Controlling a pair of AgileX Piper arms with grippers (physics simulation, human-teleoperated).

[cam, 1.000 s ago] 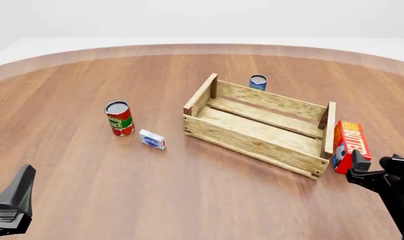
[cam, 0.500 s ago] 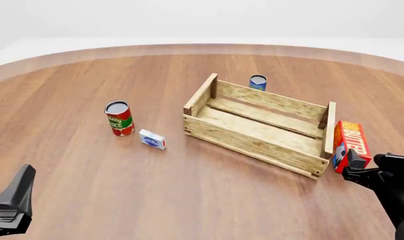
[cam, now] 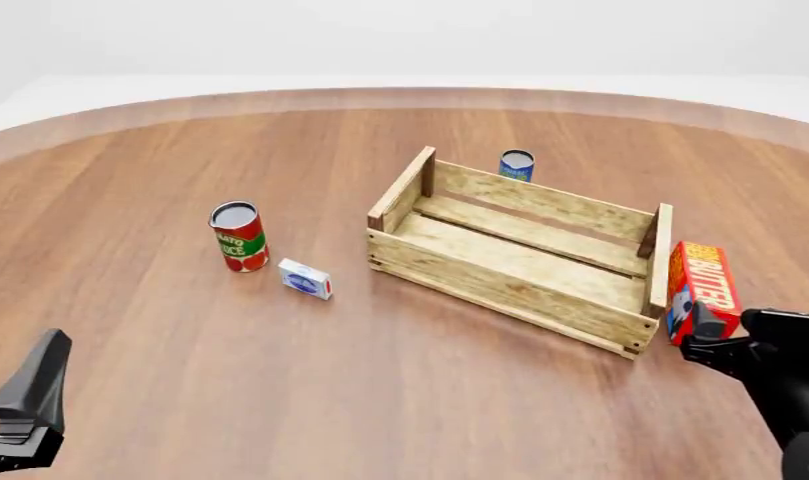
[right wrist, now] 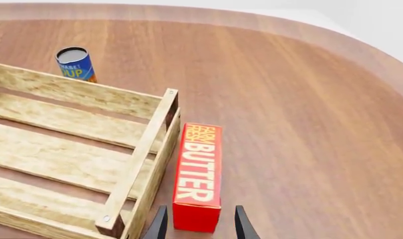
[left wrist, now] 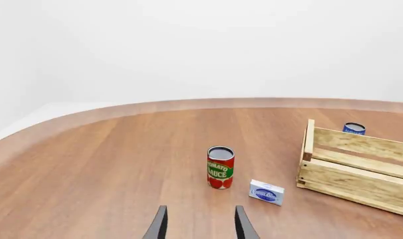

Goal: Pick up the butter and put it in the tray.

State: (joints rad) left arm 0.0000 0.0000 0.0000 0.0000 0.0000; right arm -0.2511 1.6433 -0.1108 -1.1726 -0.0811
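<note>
The butter (cam: 702,288) is a red-orange carton lying on the table just right of the tray (cam: 511,262), close beside its short right wall. The right wrist view shows the butter (right wrist: 200,169) lengthwise, parallel to the tray wall (right wrist: 145,164). My right gripper (right wrist: 200,228) is open, its fingertips either side of the carton's near end, not closed on it. In the front view the right gripper (cam: 708,332) sits at the butter's near end. My left gripper (cam: 37,392) hangs at the lower left, and the left wrist view shows the left gripper (left wrist: 200,226) open and empty.
A tomato sauce can (cam: 239,237) and a small white-blue box (cam: 305,279) stand left of the tray. A blue can (cam: 516,165) stands behind the tray's far wall. The round table's edge curves far off to the butter's right side (right wrist: 380,64).
My right gripper has crept forward and lower, closing in around the butter's near end. The butter, tray and left arm have not moved.
</note>
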